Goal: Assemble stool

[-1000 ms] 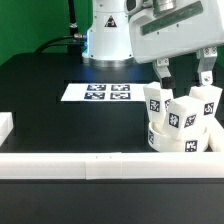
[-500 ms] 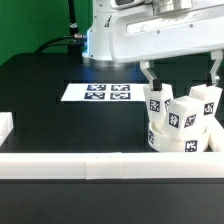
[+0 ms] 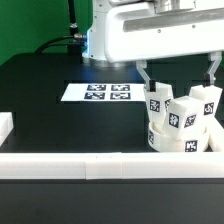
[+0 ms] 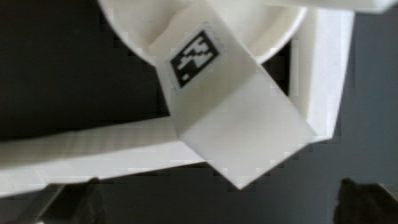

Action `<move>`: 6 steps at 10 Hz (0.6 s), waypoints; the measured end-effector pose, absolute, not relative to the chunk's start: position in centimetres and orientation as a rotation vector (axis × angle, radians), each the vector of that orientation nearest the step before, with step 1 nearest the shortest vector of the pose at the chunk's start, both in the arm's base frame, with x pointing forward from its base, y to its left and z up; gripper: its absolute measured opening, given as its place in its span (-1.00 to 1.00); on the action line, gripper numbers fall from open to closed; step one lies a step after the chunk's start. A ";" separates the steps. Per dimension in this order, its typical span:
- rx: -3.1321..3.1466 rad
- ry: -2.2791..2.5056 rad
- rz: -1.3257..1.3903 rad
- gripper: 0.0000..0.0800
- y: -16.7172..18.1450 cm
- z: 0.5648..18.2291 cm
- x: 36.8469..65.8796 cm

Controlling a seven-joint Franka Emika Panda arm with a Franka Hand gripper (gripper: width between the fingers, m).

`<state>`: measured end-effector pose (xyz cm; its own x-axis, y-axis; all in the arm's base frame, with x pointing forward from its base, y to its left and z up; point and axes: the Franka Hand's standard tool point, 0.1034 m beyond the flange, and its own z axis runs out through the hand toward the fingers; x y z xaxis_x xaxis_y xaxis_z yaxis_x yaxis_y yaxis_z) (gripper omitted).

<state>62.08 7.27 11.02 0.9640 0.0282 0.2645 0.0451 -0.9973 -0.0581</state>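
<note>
The claw is hanging just above the stool, its two dark fingers spread wide and holding nothing. One finger is sitting over the leg on the exterior view's left of the cluster; the other is up near the leg on the exterior view's right.

The stool is sitting at the exterior view's right, tucked into the corner of the white rail that is running along the near edge of the black table. Its round seat is lying flat with the leg blocks standing on it, long axes pointing up and leaning outward, tags facing the camera.

In the wrist view one leg is slanting across the frame over the seat's rim, tag showing.

Further back, the marker board is lying flat on the table.
</note>
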 end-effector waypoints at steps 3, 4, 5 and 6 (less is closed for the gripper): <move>-3.062 -0.272 -0.415 0.62 7.2 10.9 62.0; -3.064 -0.276 -0.384 0.62 7.3 10.8 61.9; -3.064 -0.289 -0.363 0.62 7.4 10.7 61.7; -3.059 -0.350 -0.231 0.62 7.9 10.4 61.0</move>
<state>61.02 7.87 10.38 0.9631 0.2203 0.1545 0.2284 -0.9729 -0.0361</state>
